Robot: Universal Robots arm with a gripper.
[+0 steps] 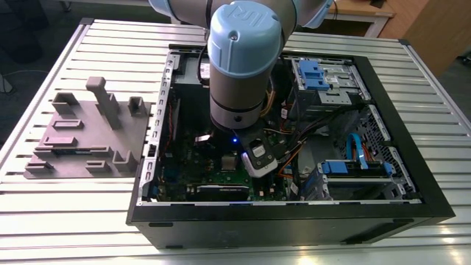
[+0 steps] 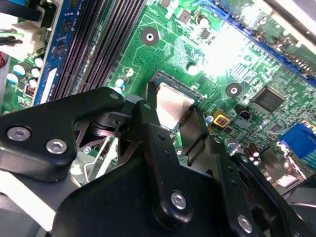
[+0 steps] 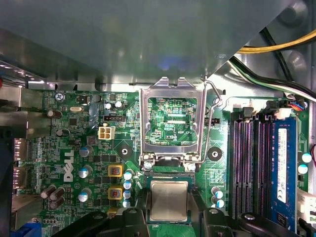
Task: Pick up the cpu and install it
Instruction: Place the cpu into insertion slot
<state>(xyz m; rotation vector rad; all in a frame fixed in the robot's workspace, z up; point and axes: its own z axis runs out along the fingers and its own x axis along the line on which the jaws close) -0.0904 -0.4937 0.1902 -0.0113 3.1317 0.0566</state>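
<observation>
The cpu (image 3: 169, 197) appears in the first wrist view as a silver square over the socket (image 3: 169, 170), just beside the opened silver load frame (image 3: 171, 123). The gripper (image 3: 169, 206) clasps it on two opposite sides. White lettering marks the green motherboard (image 3: 94, 163). In the second wrist view the cpu (image 2: 173, 102) sits tight between the black fingers (image 2: 148, 123). In the exterior view the gripper (image 1: 255, 159) reaches down into the open computer case (image 1: 294, 221) in the middle of the slatted worktop (image 1: 74, 49).

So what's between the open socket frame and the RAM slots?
In the first wrist view: the wire lever beside the frame, then green board with one round mounting hole before the RAM slots.
</observation>
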